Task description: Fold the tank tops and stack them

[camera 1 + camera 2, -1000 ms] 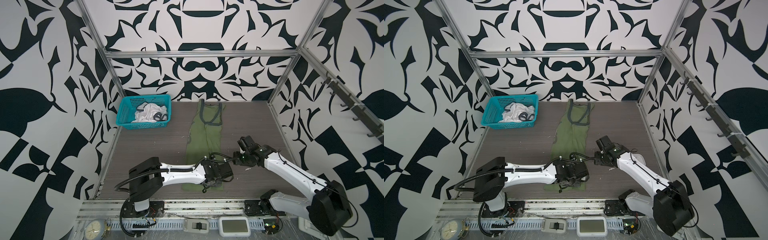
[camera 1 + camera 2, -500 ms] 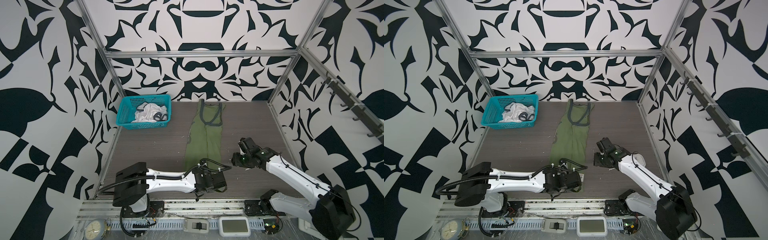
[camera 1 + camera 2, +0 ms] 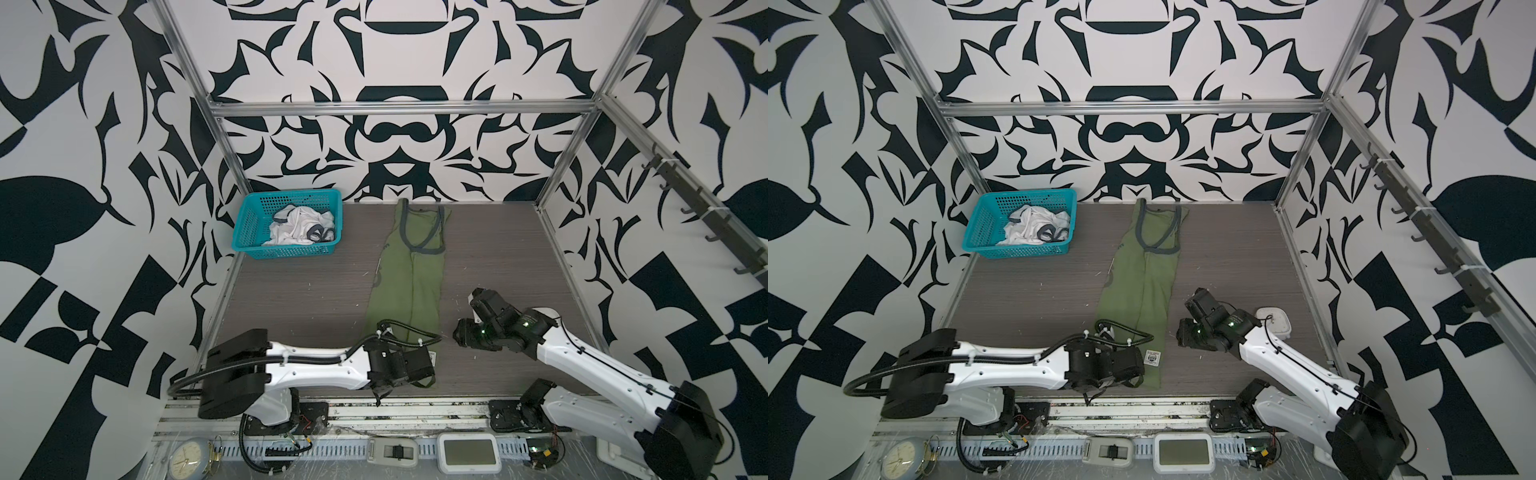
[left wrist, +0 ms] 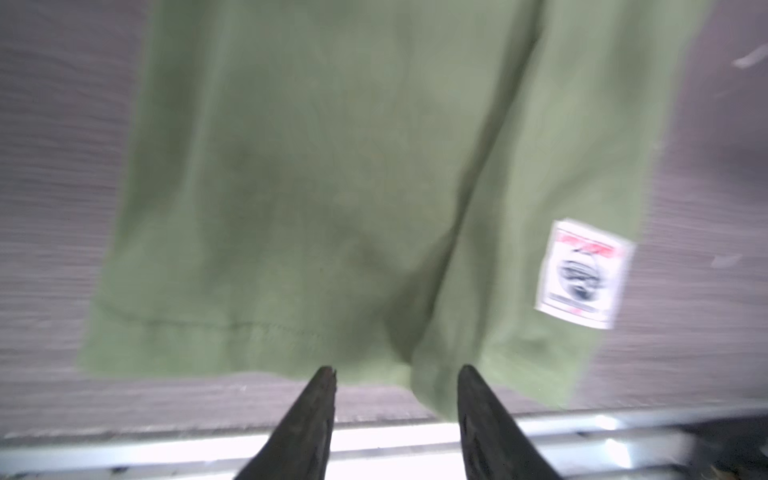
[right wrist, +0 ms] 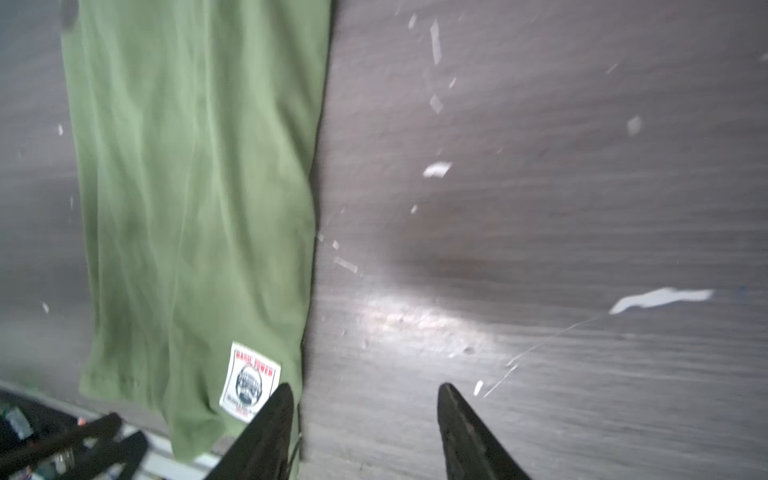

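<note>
— Where now?
— Olive green tank top (image 3: 405, 286) in a long strip on the bench (image 3: 291, 299); white tank top (image 3: 297, 226) in the teal mesh basket (image 3: 249, 224).
— Grippers?
— Left gripper (image 4: 397, 369) at the hem (image 4: 208, 328), right gripper (image 5: 365, 386) beside it, jaws apart, both empty. Pinch both hem corners, lift level.

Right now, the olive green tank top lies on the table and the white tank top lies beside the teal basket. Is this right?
Not quite: the white tank top lies inside the teal basket, not beside it, as both top views show. The olive green tank top does lie on the table.
</note>
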You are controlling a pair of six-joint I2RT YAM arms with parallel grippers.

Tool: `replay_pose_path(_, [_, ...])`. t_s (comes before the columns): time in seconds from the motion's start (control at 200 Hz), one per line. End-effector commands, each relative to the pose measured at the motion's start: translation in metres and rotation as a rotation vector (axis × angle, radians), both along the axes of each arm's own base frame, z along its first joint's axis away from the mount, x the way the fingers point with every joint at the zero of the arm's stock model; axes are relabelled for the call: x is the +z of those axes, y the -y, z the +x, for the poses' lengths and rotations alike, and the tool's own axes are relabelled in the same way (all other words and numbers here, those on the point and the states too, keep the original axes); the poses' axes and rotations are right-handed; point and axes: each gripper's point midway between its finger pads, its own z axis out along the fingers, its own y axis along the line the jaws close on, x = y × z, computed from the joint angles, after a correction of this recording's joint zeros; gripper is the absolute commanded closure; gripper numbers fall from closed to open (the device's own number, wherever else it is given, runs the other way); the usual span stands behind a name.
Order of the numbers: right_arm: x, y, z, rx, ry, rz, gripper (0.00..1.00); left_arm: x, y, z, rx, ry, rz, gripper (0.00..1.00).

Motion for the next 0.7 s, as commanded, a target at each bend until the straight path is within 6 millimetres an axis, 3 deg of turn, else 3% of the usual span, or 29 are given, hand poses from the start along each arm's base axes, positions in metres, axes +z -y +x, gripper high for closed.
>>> replay_pose_path(0.0, [-0.002,-0.013,-0.014,-0.040,-0.033,0.055,0.43,0.020,-0.044,0.016,0.079,0.108,0.031,0.40])
replay_pose_path(0.095, [-0.007,-0.022,-0.028,-0.039,-0.049,0.088,0.43,0.022,-0.070,0.023,0.126,0.117,0.027,0.35])
replay_pose_path(0.175, [-0.013,-0.028,-0.038,-0.040,-0.066,0.105,0.44,0.007,-0.100,0.025,0.179,0.065,0.067,0.33])
replay_pose_path(0.3, [-0.020,-0.042,-0.052,-0.013,-0.092,0.131,0.45,-0.015,-0.126,0.023,0.231,-0.002,0.056,0.31])
replay_pose_path(0.695, [-0.049,-0.071,-0.074,0.039,-0.171,0.134,0.53,-0.048,-0.108,0.021,0.176,-0.105,-0.031,0.29])
